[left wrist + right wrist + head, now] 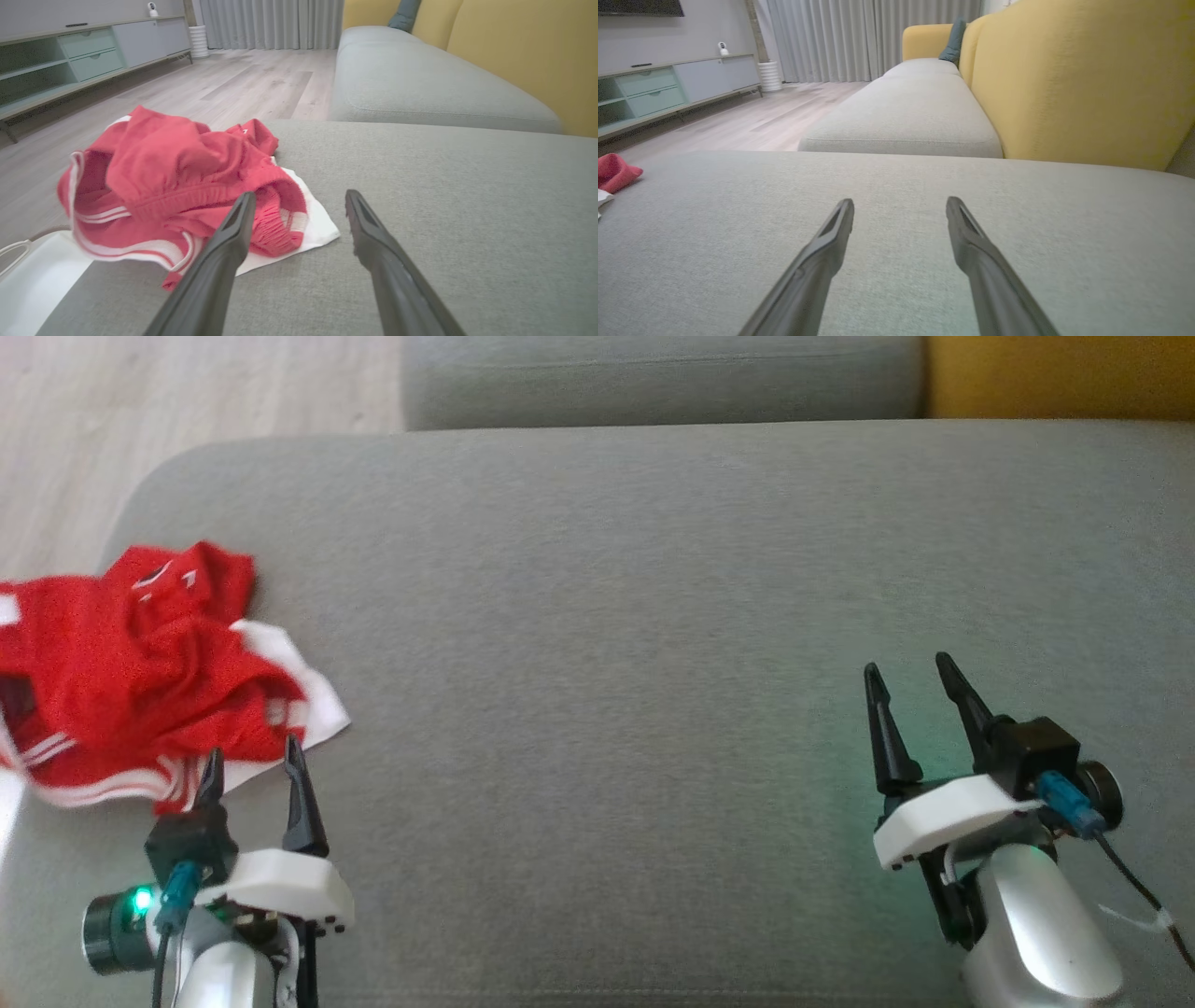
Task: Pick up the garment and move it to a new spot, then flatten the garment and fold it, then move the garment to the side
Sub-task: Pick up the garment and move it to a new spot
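Garment (140, 663) crumpled in heap at left edge of grey sofa cushion (607, 616). Left gripper (252, 751) fingers apart, empty, tips just beside garment. Right gripper (907, 665) fingers apart, empty, well apart from garment

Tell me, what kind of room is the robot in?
Probably a living room: there is a grey sofa with a yellow backrest, a low cabinet, and long curtains.
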Motion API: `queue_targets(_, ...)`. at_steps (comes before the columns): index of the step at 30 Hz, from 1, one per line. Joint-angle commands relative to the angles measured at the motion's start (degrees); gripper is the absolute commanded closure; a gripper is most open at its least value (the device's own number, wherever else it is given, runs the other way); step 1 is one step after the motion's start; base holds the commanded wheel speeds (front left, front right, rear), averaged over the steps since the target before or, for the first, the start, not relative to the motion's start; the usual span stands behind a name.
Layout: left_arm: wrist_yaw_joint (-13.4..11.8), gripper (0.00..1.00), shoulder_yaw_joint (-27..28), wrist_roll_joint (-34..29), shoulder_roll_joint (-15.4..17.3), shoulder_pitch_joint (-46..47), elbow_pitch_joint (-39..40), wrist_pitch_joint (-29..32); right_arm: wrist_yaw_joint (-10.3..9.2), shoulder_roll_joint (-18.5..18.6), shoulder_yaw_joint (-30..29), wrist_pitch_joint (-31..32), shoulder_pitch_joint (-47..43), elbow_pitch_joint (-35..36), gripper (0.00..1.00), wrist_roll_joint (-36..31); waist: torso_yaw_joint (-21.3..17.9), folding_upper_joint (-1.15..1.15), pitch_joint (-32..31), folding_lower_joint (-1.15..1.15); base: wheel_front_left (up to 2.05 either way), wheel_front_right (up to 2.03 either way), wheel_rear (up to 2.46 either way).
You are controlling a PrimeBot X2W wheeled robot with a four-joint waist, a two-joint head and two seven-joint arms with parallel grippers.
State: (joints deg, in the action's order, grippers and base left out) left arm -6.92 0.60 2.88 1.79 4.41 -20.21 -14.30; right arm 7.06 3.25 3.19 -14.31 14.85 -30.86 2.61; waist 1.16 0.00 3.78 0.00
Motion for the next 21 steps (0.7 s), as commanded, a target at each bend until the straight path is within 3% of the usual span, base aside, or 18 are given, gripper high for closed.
queue_targets(1, -0.47, 0.0, 1.62, 0.32, 1.09, 2.98, 2.16, -0.7, 0.43, 0.13, 1.96, -0.69, 3.26, 2.16, 0.0, 0.2, 2.16, 0.0, 0.78, 0.0, 0.0, 0.0, 0.0)
queue_targets(14, -1.75, 0.0, 1.75, 3.17, 1.09, 3.29, 2.49, -0.7, 0.43, 0.78, 6.9, -0.69, 4.11, 2.72, 0.0, 1.37, 17.7, 0.0, 3.91, 0.0, 0.0, 0.0, 0.0)
queue_targets(21, -3.41, 0.0, 2.37, 5.23, 1.09, 1.63, 3.3, -0.7, 0.43, 1.04, 9.69, -0.69, 4.92, 2.59, 0.0, 1.82, 21.98, 0.0, 5.07, 0.0, 0.0, 0.0, 0.0)
